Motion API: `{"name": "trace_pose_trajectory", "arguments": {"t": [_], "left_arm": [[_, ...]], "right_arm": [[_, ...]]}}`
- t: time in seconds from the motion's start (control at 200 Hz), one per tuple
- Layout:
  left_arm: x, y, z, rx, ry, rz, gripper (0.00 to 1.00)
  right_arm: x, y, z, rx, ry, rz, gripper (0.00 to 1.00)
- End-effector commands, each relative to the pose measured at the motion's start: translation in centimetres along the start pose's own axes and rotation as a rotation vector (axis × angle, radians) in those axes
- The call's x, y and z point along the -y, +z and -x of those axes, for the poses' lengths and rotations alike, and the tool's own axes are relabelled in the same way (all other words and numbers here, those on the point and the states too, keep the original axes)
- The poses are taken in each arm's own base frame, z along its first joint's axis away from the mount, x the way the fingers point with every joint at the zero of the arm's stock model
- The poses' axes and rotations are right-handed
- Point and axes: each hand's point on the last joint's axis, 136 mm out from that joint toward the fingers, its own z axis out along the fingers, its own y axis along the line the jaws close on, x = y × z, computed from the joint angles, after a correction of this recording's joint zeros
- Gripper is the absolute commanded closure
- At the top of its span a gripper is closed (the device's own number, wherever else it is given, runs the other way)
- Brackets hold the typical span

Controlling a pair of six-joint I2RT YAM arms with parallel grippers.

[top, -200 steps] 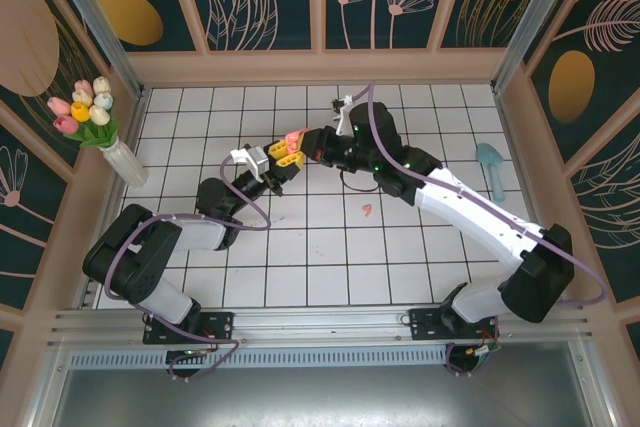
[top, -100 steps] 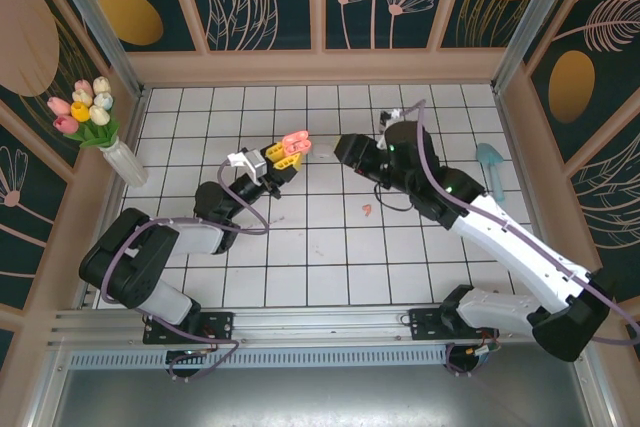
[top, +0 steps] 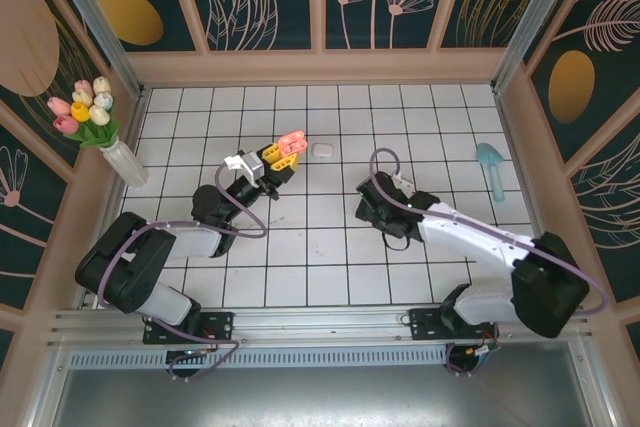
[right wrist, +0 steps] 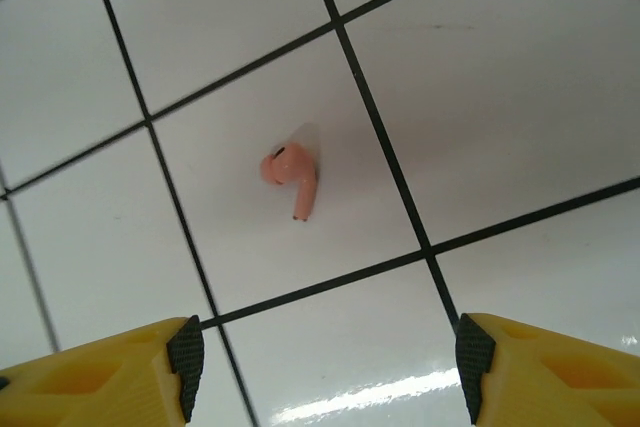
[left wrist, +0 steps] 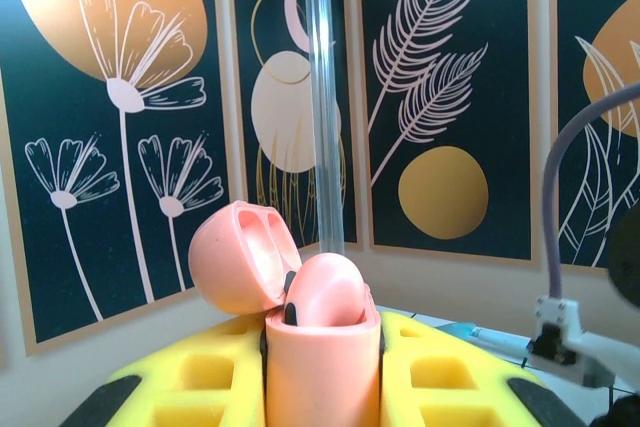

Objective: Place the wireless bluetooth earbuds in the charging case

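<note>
white tile (right wrist: 480, 77) | salmon-pink stemmed earbud (right wrist: 293, 179) | right end effector (right wrist: 322, 372) released | left end effector (top: 278, 157) grasping pink case (left wrist: 320, 347)

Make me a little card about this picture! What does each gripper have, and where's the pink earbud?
left gripper: shut on pink case
case lid: open
right gripper: open, holding nothing
pink earbud: lying on a white tile, below the right gripper, untouched
also there: tulips, blue scoop
</note>
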Motion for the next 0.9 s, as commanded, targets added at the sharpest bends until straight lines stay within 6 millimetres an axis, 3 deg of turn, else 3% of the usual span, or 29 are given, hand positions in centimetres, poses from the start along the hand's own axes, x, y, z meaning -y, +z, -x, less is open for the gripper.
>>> {"name": "trace_pose_trajectory", "arguments": {"t": [0.0,0.465,0.891], "left_arm": [[0.6,-0.2,3.0,0.110,0.060,-0.011,1.00],[0.5,0.0,3.0,0.106,0.070,-0.007,1.00],[0.3,0.3,2.7,0.100,0.071,-0.008,1.00]], "right_arm": [[-1.4,0.7,1.1,0.020,-0.153,-0.012,0.30],[-2.0,5.4,2.0,-0.053,-0.232,-0.082,0.37],[-2.2,7.4,2.4,-0.086,-0.263,-0.077,0.46]]}}
